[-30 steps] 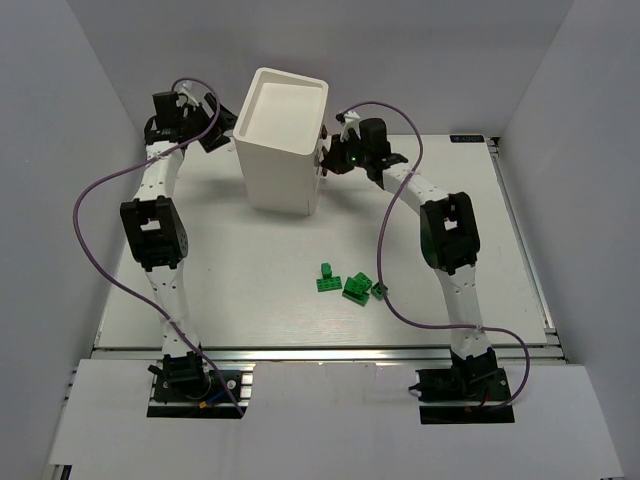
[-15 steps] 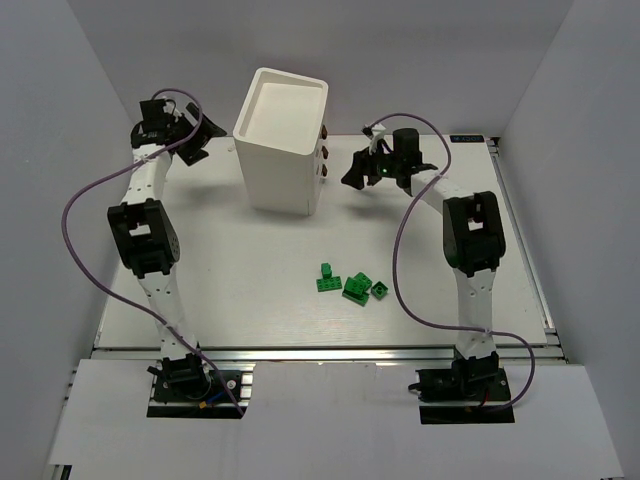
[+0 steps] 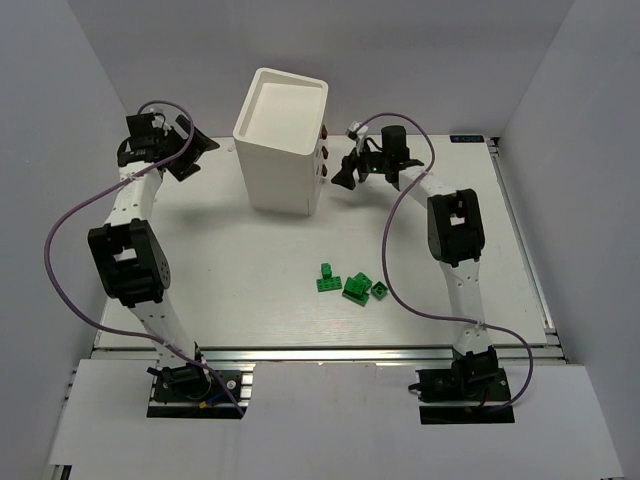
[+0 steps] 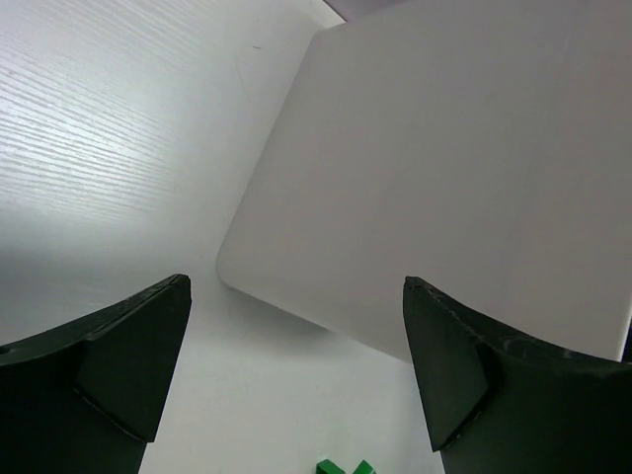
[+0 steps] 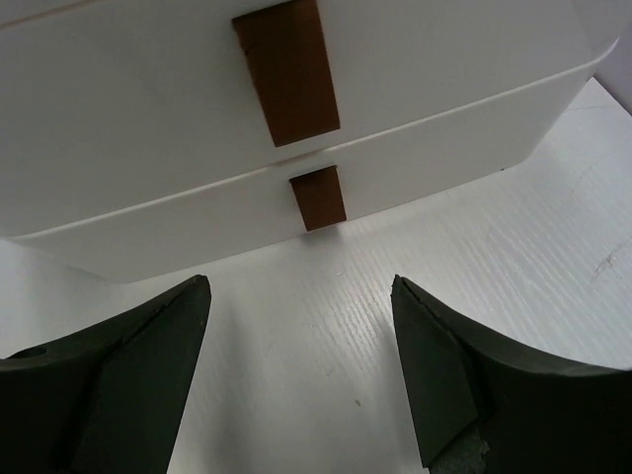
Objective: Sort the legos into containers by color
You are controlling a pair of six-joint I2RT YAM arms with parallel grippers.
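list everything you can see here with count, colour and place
cabinet: one, white, far middle of the table
knobs: three, dark brown, stacked on the cabinet side facing the right gripper
legos: small cluster, about four, green, on the table nearer than the cabinet
table: one, white
cables: two, purple, one along each arm
arms: two, black and white, bases at the near edge
left gripper: open, empty, left of the cabinet
right gripper: open, empty, pointing at the knobs, not touching
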